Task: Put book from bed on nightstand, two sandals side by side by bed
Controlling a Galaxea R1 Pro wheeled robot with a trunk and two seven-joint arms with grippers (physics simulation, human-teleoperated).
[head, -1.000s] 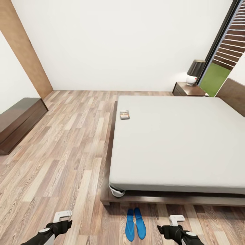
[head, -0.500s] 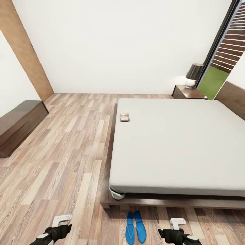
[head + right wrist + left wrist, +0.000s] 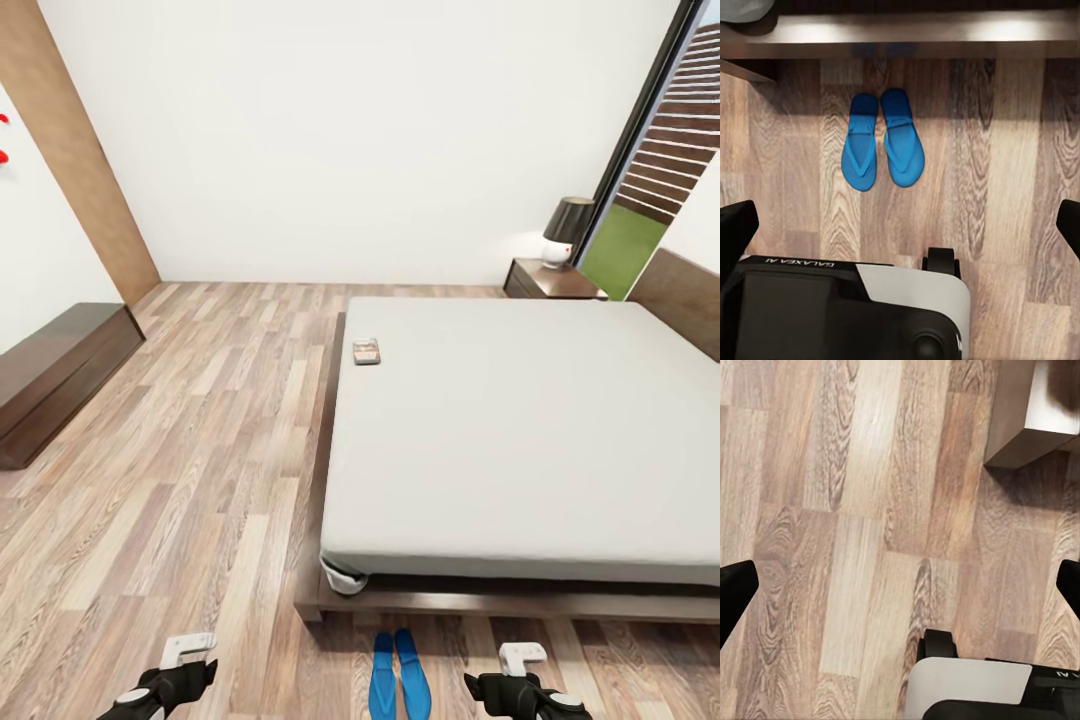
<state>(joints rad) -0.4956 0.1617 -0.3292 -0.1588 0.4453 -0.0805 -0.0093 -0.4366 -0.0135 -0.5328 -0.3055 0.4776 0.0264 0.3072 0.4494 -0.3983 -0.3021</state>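
Left gripper and right gripper: fingers spread wide, holding nothing. Two sandals: paired between them, at the bed's foot. Book: farther, beyond reach. Nightstand: farthest. Risk: wheels probably scattering the sandals while approaching.

Low dark cabinet, plank floor

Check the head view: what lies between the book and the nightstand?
In the head view, only bare grey-white mattress of the bed stretches from the book toward the nightstand, then a narrow strip of wooden floor before the stand.
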